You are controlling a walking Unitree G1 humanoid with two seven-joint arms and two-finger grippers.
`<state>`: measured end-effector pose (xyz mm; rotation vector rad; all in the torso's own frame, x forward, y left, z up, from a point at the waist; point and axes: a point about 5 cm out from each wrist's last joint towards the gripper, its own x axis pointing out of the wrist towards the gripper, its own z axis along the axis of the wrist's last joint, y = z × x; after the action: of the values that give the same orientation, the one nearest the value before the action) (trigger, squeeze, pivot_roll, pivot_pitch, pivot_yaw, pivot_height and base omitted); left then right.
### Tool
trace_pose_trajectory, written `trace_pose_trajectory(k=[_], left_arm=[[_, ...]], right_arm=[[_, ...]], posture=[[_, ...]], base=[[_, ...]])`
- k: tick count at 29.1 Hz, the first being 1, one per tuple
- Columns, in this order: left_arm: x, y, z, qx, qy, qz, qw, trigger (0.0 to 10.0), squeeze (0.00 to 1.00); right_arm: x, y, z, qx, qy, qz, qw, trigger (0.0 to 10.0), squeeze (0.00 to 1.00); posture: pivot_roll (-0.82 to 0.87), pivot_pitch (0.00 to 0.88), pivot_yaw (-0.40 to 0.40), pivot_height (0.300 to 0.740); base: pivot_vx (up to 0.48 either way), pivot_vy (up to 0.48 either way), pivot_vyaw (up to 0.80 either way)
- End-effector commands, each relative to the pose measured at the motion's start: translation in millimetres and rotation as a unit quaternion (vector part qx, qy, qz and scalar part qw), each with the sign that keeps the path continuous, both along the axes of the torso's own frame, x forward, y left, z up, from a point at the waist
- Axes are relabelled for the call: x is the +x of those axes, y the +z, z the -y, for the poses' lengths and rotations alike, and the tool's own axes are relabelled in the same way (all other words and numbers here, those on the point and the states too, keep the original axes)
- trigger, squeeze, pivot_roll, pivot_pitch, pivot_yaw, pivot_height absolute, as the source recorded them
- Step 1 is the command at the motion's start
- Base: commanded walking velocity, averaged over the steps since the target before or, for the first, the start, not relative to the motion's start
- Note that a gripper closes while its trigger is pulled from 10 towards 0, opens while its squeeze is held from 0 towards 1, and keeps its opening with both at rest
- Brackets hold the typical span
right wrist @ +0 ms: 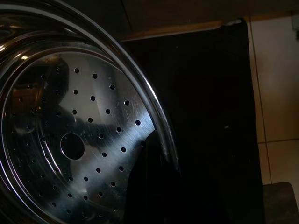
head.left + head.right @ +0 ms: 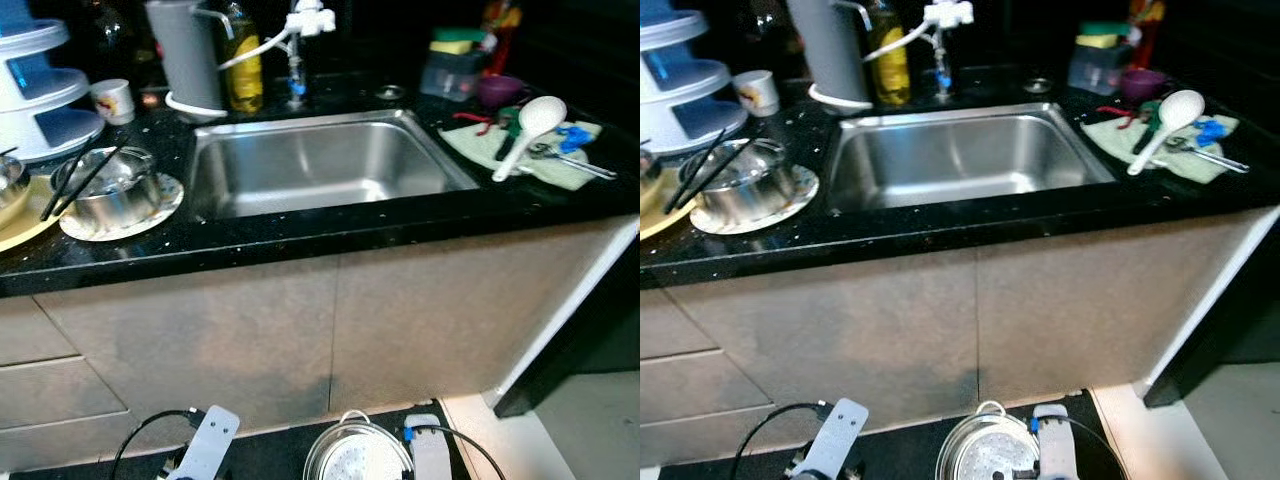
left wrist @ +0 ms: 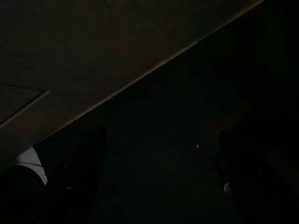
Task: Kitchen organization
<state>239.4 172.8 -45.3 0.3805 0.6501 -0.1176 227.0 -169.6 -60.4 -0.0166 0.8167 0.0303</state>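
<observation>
Steamer tray, perforated steel, hangs low in front of the cabinet doors, its rim pinched in our right gripper. Our left gripper idles low near the floor, fingers spread and empty. We judge the next step is lifting the tray to the counter: raise it level, clear the black counter edge first, then set it into the empty sink.

You face a black speckled counter with a steel sink set in its middle. Below the sink run pale beige cabinet fronts, with drawers to the sink's left. Light floor tiles show lower right of the sink.
</observation>
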Motion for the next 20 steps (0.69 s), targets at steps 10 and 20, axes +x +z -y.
trace_pose_trajectory(k=[10,20], left_arm=[[-7.8,-5.7,-6.1,-0.007,0.021,-0.018,1.000,10.0,0.00],[-6.8,-4.3,-7.2,0.002,0.012,-0.010,1.000,10.0,0.00]], right_arm=[[-10.0,-6.6,-1.2,0.001,0.005,-0.019,1.000,10.0,0.00],[-10.3,-6.9,-2.7,0.002,0.005,-0.019,1.000,10.0,0.00]], posture=[[-0.07,0.119,0.002,0.740],[-0.07,0.122,0.003,0.740]], base=[[0.000,0.288,0.00],[0.000,0.158,0.00]])
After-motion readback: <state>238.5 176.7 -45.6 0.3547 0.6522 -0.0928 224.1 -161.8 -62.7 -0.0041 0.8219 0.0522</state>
